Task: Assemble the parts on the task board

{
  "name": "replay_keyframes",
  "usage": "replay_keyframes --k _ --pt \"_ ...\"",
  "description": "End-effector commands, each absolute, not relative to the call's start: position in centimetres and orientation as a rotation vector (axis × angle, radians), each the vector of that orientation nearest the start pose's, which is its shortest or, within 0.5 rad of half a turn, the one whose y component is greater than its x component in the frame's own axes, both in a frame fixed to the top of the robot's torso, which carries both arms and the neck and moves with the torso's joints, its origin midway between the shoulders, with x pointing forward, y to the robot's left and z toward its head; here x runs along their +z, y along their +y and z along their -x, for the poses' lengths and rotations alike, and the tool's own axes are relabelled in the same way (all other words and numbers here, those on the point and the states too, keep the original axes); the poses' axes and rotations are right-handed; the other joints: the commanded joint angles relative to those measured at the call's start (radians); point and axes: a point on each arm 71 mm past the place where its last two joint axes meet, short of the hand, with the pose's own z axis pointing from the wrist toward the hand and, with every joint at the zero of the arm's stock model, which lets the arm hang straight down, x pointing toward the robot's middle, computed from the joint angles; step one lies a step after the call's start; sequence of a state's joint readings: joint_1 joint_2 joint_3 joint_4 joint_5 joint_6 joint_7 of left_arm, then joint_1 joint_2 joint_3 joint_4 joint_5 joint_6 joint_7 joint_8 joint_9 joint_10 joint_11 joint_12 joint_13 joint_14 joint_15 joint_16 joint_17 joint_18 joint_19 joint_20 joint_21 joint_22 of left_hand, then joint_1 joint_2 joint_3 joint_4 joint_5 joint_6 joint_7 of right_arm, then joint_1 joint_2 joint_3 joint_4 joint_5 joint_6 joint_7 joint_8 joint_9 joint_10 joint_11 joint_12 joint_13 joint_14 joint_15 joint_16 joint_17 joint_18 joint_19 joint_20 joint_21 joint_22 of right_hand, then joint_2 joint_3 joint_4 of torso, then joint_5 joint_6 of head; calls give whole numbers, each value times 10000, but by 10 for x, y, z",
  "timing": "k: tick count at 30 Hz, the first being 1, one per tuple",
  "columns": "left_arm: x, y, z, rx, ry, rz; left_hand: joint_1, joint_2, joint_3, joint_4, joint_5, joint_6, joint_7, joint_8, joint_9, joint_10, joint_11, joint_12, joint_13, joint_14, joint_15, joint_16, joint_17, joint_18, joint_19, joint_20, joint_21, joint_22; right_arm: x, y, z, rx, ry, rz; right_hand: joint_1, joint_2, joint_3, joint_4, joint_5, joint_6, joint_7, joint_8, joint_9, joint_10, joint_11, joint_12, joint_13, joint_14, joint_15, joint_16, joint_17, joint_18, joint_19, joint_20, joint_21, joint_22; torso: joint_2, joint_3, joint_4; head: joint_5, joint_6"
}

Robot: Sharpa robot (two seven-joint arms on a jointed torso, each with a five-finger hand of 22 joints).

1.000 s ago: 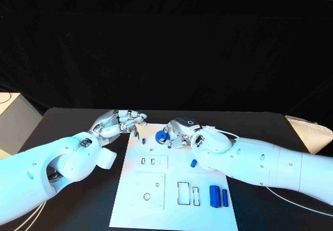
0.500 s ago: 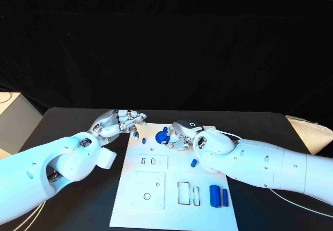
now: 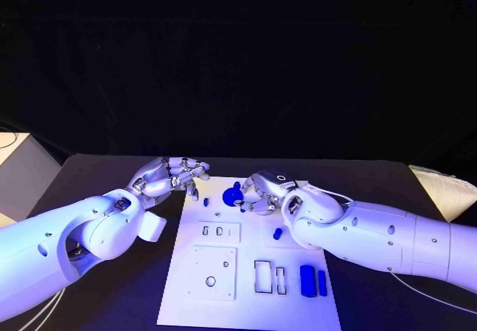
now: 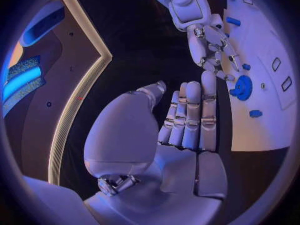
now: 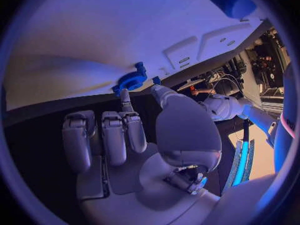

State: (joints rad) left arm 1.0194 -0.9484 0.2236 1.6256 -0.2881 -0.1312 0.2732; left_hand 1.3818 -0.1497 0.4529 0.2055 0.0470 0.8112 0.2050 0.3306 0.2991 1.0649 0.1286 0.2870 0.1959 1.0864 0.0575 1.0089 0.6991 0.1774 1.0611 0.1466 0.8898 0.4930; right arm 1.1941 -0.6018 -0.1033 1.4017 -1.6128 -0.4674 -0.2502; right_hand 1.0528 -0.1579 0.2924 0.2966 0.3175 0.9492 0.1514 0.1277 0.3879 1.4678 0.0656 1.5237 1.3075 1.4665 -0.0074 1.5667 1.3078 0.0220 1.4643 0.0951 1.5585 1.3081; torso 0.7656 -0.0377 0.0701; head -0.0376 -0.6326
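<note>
Start at the left: your left hand [image 3: 171, 175] hovers at the far left corner of the task board [image 3: 204, 289], fingers partly open with nothing in them, so it's idle. Just beside it on the board stands a small blue peg [image 3: 206, 202], apart from the fingertips.

Next over, the round blue part [image 3: 234, 196] sits at the board's far edge. Your right hand [image 3: 263, 193] is right next to it, on its right side; in the right wrist view one extended finger [image 5: 125, 100] reaches toward the round part's rim while the others are folded. Whether that finger touches or pinches the part, you can't tell.

The right hand is nearer to the part, but it's drawing back a little rightward.

Nearer you, a small blue piece [image 3: 277, 234] lies mid-board, and two long blue bars [image 3: 313, 281] lie side by side, their long axes running near-to-far, by the near right edge.
</note>
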Motion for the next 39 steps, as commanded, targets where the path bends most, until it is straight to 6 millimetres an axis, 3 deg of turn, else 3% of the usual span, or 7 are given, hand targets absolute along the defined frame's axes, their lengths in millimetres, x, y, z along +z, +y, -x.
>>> replay_keyframes --k 1,8,12,16,23,35,39 --pt "-158 222 -466 -16598 15404 8778 -37 48 49 -2 35 -69 56 38 8 -71 31 35 9 -58 -19 29 -9 62 -87 -14 65 9 -198 -120 -491 6333 14907 1892 -54 25 0 -48 35 55 -20 32 -6 608 29 19 2240 1041 26 37 2621 -200 1031 29 61 2557 -12 6 -8 2 11" --pt "-159 223 -467 -16587 15400 8791 -37 48 49 -2 35 -69 56 38 8 -71 31 35 9 -58 -19 29 -9 62 -87 -14 65 9 -190 -135 -489 7077 14661 705 100 75 253 -83 268 40 -22 37 -30 609 24 20 2242 1039 19 34 2613 -196 1022 21 45 2540 -20 15 -21 -8 35" --pt "-159 223 -468 -16585 15388 8798 -37 48 49 -2 35 -69 56 38 8 -71 31 35 9 -58 -19 29 -9 62 -87 -14 65 9 -182 -153 -492 7920 14725 -330 1010 -149 872 -434 145 -61 21 10 -83 509 52 -79 2162 991 33 -38 2417 -142 926 31 -131 2351 -33 12 -33 -37 71" --pt "-160 224 -469 -16575 15362 8810 -47 52 54 2 36 -74 58 42 12 -79 33 44 14 -62 -17 31 -12 62 -96 -11 75 13 -173 -177 -496 8806 14806 -954 1692 -373 1215 -918 -360 -136 82 -6 -114 358 102 -229 2037 975 76 -64 2354 -105 859 63 -254 2224 -59 55 -100 -62 111" --pt "-164 224 -469 -16576 15374 8878 -33 44 61 -15 36 -75 53 47 16 -84 29 55 19 -68 -17 30 -15 62 -105 -9 81 16 -165 -218 -495 9486 14877 -999 2317 -715 1326 -1482 -459 -149 117 11 -132 316 131 -271 1998 993 104 -36 2430 -120 884 92 -209 2279 -126 152 -228 -60 114" --pt "-176 220 -467 -16684 15565 9050 1 43 86 -54 35 -56 43 71 31 -69 18 94 37 -79 -22 31 -21 66 -127 -8 99 25 -172 -281 -499 8307 15211 -572 2716 -876 1331 -1817 -601 -174 131 9 -155 222 144 -366 1917 986 119 -46 2408 -108 861 109 -252 2241 -200 323 -363 -246 151" --pt "-179 219 -467 -16700 15604 9093 1 43 86 -54 35 -56 43 71 31 -69 18 94 37 -79 -22 31 -21 66 -127 -8 99 25 -181 -295 -501 7902 15394 -613 2742 -903 1322 -1845 -568 -183 136 4 -160 224 147 -364 1918 985 120 -48 2404 -109 862 110 -250 2244 -206 380 -397 -238 135"
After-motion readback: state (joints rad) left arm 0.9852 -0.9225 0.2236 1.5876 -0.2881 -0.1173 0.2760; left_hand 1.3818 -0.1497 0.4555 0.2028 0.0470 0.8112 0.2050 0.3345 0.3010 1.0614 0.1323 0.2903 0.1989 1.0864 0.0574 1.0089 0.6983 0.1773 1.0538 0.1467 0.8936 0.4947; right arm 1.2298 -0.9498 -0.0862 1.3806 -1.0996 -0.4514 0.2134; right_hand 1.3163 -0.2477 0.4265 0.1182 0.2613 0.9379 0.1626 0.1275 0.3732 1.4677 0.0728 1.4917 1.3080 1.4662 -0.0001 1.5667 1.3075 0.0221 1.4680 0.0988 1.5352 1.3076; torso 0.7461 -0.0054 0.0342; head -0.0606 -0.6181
